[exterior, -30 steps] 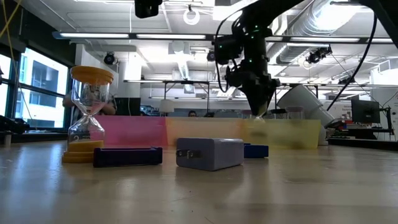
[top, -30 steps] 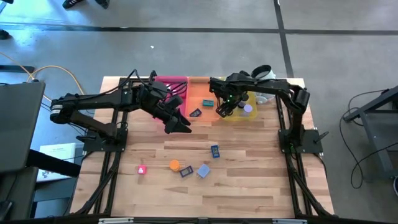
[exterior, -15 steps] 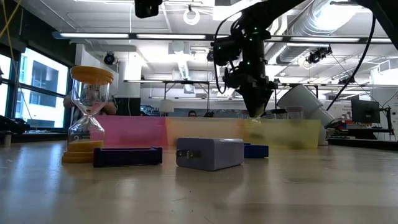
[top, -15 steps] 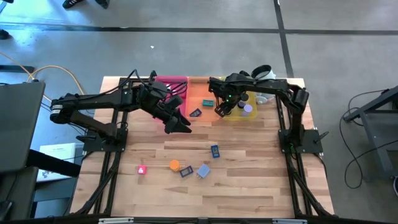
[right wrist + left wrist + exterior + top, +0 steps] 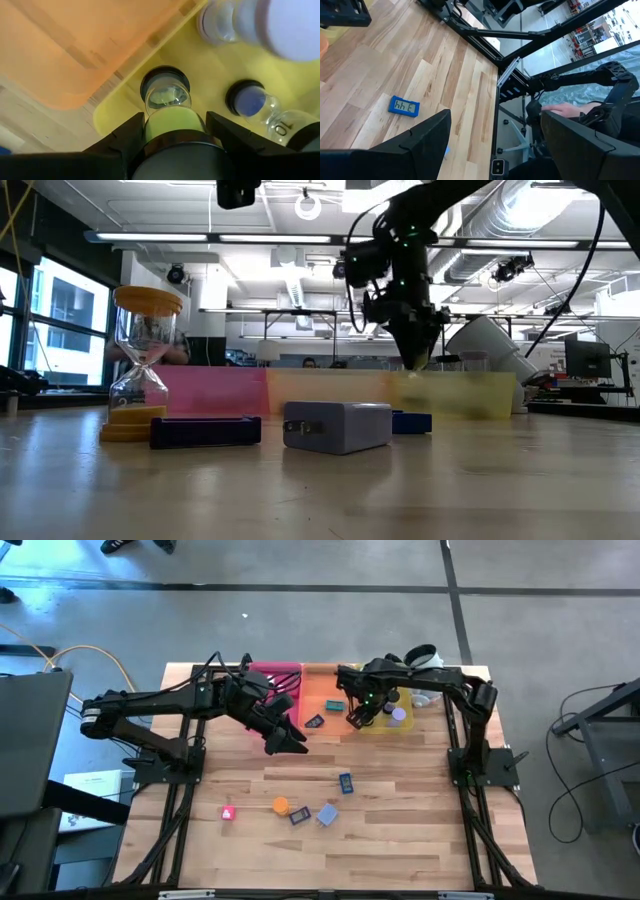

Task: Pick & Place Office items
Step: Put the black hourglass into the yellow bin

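Right wrist view: right gripper [image 5: 175, 131] is gripping a green-ended hourglass [image 5: 169, 102] between its fingers, over the yellow tray [image 5: 210, 70]. Left gripper [image 5: 495, 145] is hanging wide open, blue clock [image 5: 403, 106] lying just beyond its fingertips.

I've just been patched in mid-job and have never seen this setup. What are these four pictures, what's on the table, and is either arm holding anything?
These are two robot arms working at a wooden table. One picture looks straight down from above, one looks level across the tabletop, and two come from cameras on the arms' wrists. From above, the left gripper hangs open and empty near the pink tray. The right gripper is over the yellow tray. Its wrist picture shows its fingers shut on a green sand timer, with other timers lying in the tray below. An orange tray sits between those two. Loose on the table are a blue clock, an orange timer, a pink piece and a charger.
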Tool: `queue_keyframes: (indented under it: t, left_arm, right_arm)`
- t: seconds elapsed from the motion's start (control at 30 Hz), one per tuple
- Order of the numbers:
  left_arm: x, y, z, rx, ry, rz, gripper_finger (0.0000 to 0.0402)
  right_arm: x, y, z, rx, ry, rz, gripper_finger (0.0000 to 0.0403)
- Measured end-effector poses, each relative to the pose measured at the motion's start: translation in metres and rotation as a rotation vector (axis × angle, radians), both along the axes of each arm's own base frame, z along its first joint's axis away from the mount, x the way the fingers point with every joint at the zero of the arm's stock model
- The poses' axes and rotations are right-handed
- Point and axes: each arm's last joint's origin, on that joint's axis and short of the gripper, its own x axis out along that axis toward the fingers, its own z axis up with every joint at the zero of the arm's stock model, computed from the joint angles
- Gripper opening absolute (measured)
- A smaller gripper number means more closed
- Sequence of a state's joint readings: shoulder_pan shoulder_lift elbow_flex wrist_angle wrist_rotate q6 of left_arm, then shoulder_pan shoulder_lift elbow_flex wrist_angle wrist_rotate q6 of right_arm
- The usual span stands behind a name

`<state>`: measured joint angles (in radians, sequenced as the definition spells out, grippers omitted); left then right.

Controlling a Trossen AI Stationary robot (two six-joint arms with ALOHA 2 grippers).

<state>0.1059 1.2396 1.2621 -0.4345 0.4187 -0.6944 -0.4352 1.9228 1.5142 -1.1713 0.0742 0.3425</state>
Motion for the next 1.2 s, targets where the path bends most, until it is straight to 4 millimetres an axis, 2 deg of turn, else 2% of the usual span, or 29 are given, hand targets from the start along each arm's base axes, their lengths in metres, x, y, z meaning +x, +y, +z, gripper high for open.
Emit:
queue_keyframes:
  t: [0.2, 0.43, 0.6, 1.0, 1.2]
  left_arm:
    - [0.000, 0.000, 0.000, 0.000, 0.000, 0.000, 0.0301]
    - [0.000, 0.000, 0.000, 0.019, -0.007, -0.006, 0.0301]
    - [0.000, 0.000, 0.000, 0.023, -0.008, -0.007, 0.0301]
    - [0.000, 0.000, 0.000, 0.037, -0.013, -0.012, 0.0301]
    - [0.000, 0.000, 0.000, 0.039, -0.014, -0.011, 0.0301]
  right_arm:
    - [-0.009, 0.002, -0.022, 0.021, 0.030, -0.007, 0.0188]
    - [-0.011, 0.004, -0.028, 0.030, 0.020, 0.006, 0.0189]
    - [-0.008, 0.004, -0.034, 0.030, 0.011, 0.049, 0.0215]
    - [-0.008, 0.006, -0.029, 0.027, 0.003, 0.056, 0.0267]
    - [-0.012, 0.008, -0.011, -0.001, -0.059, 0.058, 0.0280]
